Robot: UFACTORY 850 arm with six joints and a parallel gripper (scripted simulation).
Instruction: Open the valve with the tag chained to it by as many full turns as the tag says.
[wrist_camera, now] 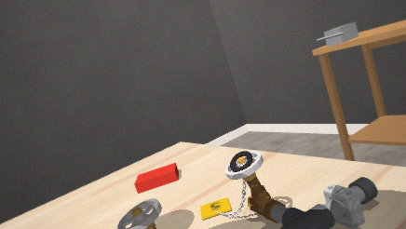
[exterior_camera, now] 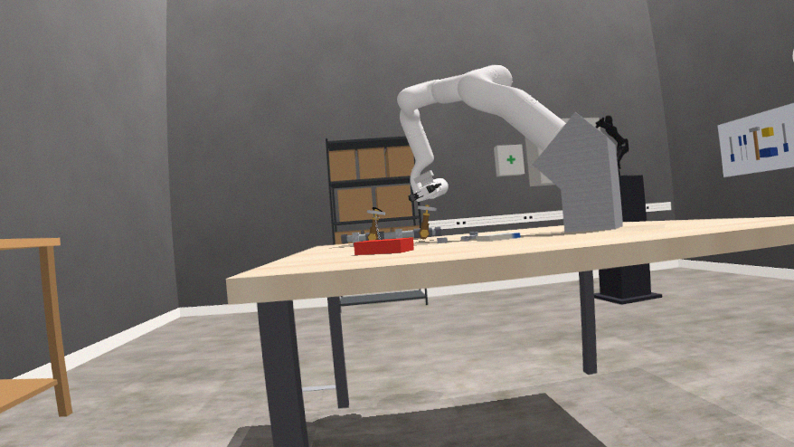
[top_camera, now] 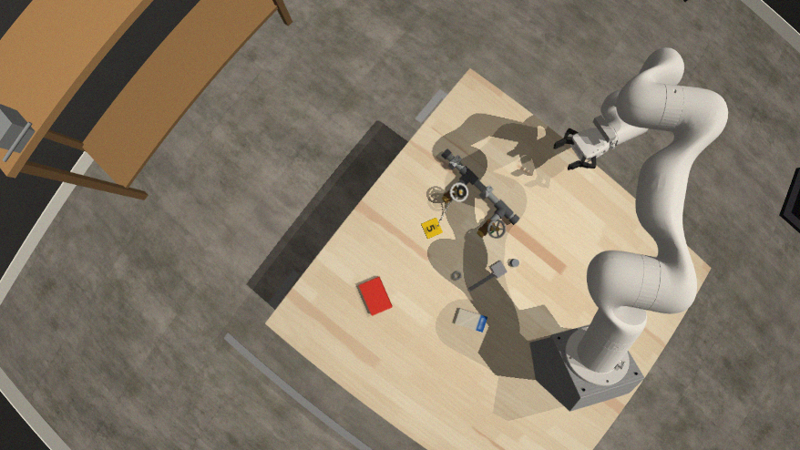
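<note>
A grey pipe (top_camera: 477,187) lies on the wooden table and carries two valves. One valve has a white and black handwheel (top_camera: 458,191); a chain runs from it to a yellow tag (top_camera: 431,228) that reads 5. In the wrist view this handwheel (wrist_camera: 243,164) stands on a brass stem, with the tag (wrist_camera: 215,208) lying flat in front of it. The other valve has a grey handwheel (top_camera: 495,228), which shows at the bottom left of the wrist view (wrist_camera: 140,214). My gripper (top_camera: 573,148) is open and empty, held in the air beyond the pipe, well apart from both valves.
A red block (top_camera: 374,295) lies on the table's near left part. A white card with a blue end (top_camera: 469,320), a grey hammer (top_camera: 497,269), a grey cylinder (top_camera: 513,261) and a ring (top_camera: 455,274) lie between the pipe and my base. A wooden shelf (top_camera: 111,84) stands off the table.
</note>
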